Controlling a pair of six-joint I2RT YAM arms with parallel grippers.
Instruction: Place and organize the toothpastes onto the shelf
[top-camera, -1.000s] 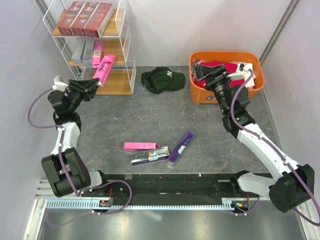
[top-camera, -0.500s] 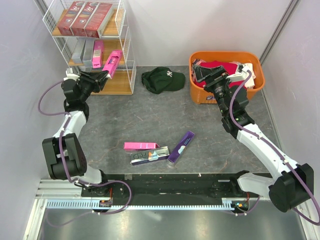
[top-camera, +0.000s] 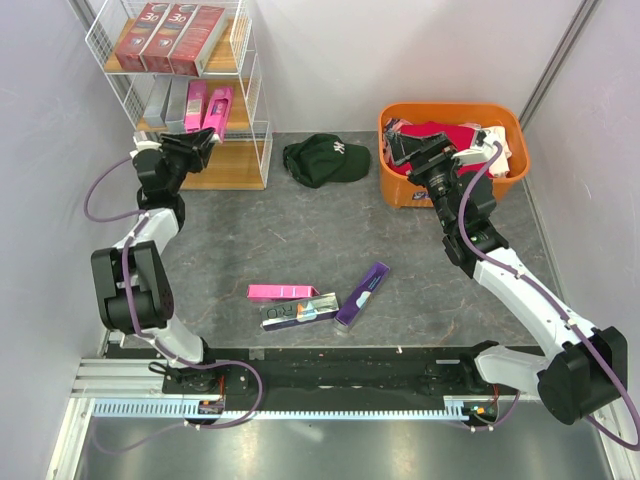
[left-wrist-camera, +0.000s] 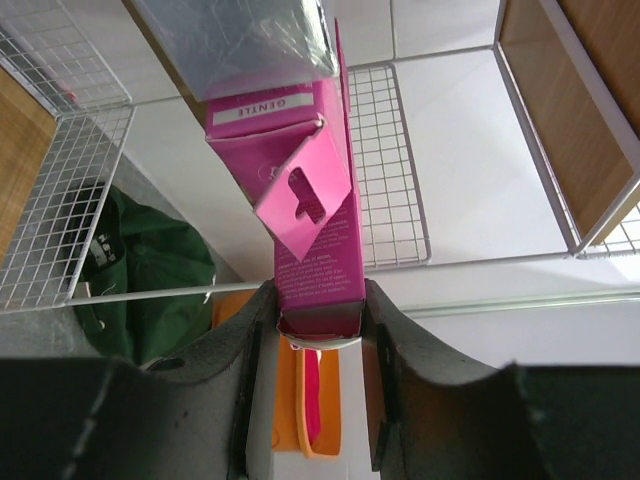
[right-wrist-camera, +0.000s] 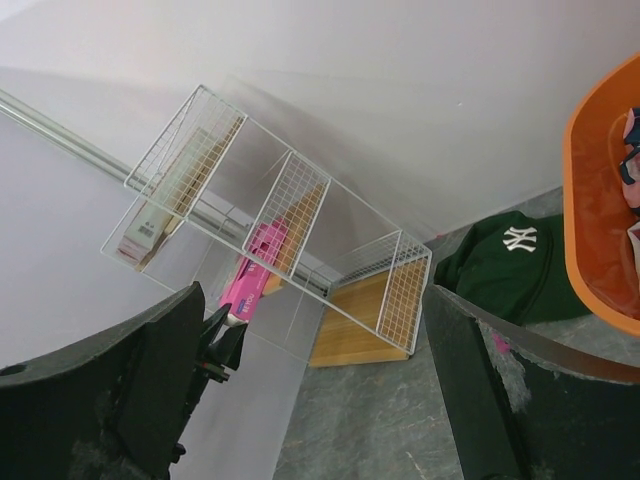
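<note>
**Left arm has swung the pink box in to the shelf**

Since a second ago we have carried the pink toothpaste box (top-camera: 217, 110) from beside the shelf (top-camera: 256, 95) in to its middle board, alongside another pink box (top-camera: 195, 103). Our left gripper (left-wrist-camera: 318, 310) is clenched on its near end. We judge it light, stiff but crushable cardboard, best pinched across the narrow faces. Wire panels crowd the way in. Our right gripper (top-camera: 412, 150) hangs released above the orange tub (top-camera: 450, 108), with the green cap (top-camera: 325, 160) nearby.
</note>
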